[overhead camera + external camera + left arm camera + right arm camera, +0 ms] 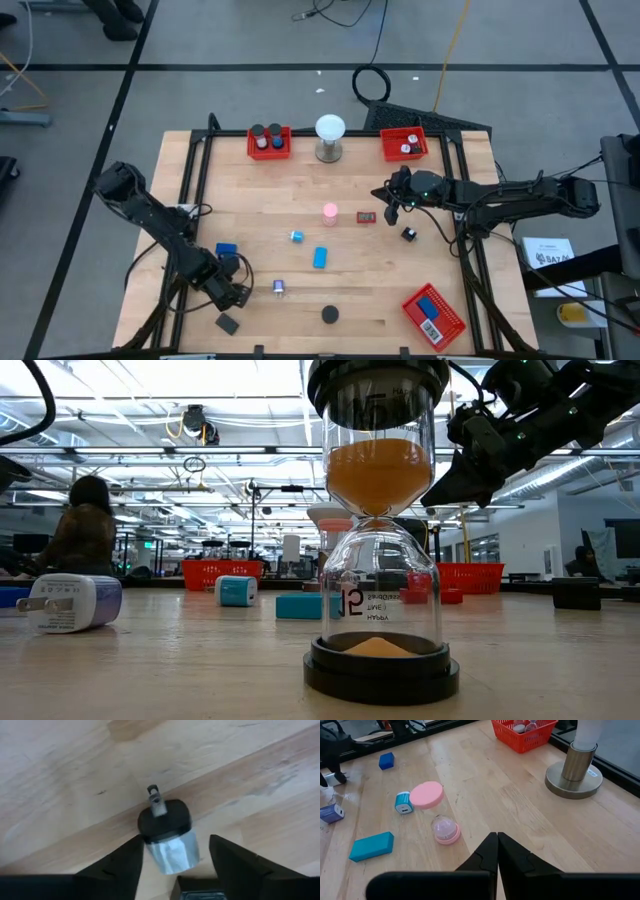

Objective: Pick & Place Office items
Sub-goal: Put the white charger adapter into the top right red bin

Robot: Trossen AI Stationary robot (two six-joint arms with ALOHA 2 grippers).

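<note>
In the left wrist view a small item with a black cap, a metal prong and a silvery body (167, 840) lies on the wood. My left gripper (175, 855) is open and points down near the table's front left (236, 293). One of its fingers stands on either side of the item. One finger (127, 862) is right against the item's side, and I cannot tell whether it touches. The other finger (235, 862) stands clear. My right gripper (497, 840) is shut on nothing and hovers right of centre (391, 205).
Loose on the table are a pink sand timer (330, 212), a blue block (320, 258), a black-capped sand timer (329, 314), a white plug (279, 287) and a dark block (228, 323). Red trays stand at the back (269, 142) (404, 144) and front right (434, 312), beside a white globe (330, 135).
</note>
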